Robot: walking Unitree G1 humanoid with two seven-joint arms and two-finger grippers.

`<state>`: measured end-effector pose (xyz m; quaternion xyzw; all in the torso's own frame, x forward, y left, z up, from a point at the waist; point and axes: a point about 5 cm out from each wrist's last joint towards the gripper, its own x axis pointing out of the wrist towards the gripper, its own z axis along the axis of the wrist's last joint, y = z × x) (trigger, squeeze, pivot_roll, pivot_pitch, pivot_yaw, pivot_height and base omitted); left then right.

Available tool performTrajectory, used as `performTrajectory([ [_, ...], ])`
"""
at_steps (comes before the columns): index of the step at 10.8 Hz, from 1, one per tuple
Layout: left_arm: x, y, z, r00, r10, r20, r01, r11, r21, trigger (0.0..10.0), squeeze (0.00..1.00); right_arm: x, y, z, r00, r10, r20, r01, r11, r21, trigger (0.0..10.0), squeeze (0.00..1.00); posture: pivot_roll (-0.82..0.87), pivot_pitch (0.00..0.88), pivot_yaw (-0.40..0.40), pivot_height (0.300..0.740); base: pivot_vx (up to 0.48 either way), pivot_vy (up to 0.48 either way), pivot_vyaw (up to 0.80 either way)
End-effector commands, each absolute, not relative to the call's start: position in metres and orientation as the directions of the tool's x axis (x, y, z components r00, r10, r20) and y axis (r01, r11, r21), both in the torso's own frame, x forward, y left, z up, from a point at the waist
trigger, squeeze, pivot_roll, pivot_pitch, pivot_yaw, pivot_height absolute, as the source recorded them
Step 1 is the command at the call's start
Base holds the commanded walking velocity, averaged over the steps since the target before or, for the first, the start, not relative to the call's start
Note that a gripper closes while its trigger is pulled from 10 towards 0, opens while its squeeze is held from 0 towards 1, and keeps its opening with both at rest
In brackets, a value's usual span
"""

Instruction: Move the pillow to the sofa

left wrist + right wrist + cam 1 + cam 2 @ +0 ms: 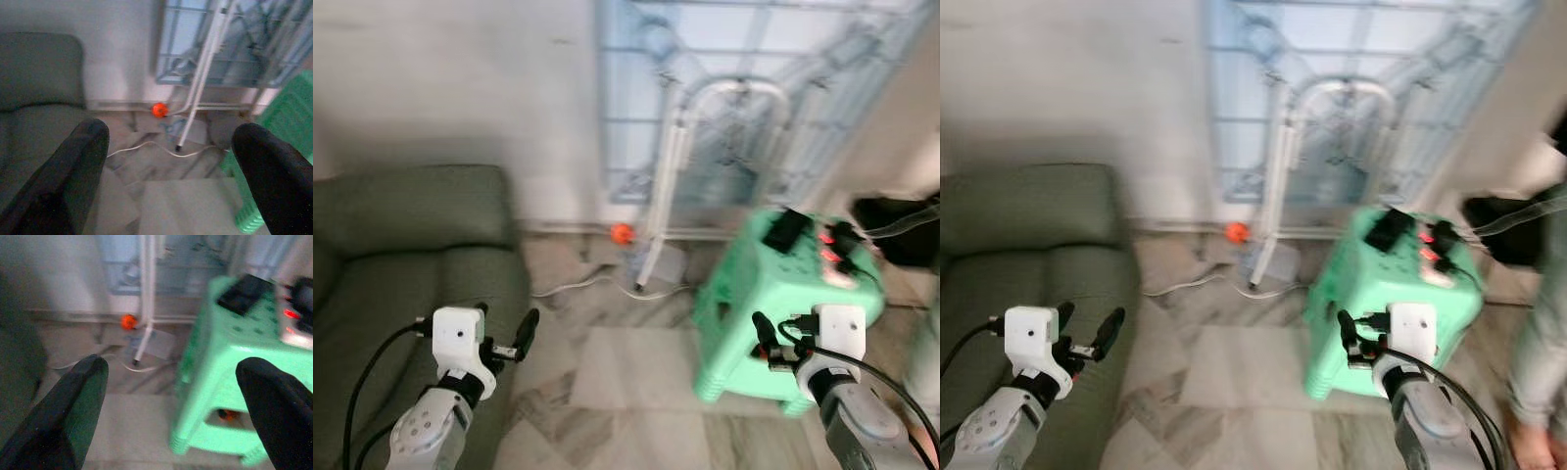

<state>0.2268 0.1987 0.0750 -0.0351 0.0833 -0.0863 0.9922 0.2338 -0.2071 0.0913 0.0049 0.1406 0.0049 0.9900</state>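
Marble floor between green sofa and mint stool, both grippers' fingers wide.

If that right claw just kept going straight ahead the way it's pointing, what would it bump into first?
Probably the green plastic stool: the open right gripper points along the marble floor with the stool close ahead, slightly to its right. Depth is blurry, so it might instead slip past toward the white pole.
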Motion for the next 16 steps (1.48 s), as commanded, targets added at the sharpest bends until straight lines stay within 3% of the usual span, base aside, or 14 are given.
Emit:
performTrajectory([
  [1, 0.230, 0.198, 0.078, 0.973, -0.171, -0.157, 0.162, 0.984, -0.069, 10.0, 0.00, 0.235, -0.205, 0.096, 0.963, 0.015, -0.271, -0.014, 1.000, 0.005, 10.0, 0.00, -0.16, 0.000, -0.002, 0.740, 0.000, 0.000, 0.80],
  [16, 0.249, 0.190, 0.089, 0.986, -0.130, -0.108, 0.133, 0.991, 0.015, 10.0, 0.00, 0.236, -0.195, 0.099, 0.962, 0.049, -0.270, -0.053, 0.999, -0.007, 10.0, 0.00, -0.18, 0.000, 0.012, 0.740, 0.000, 0.000, 0.80],
])
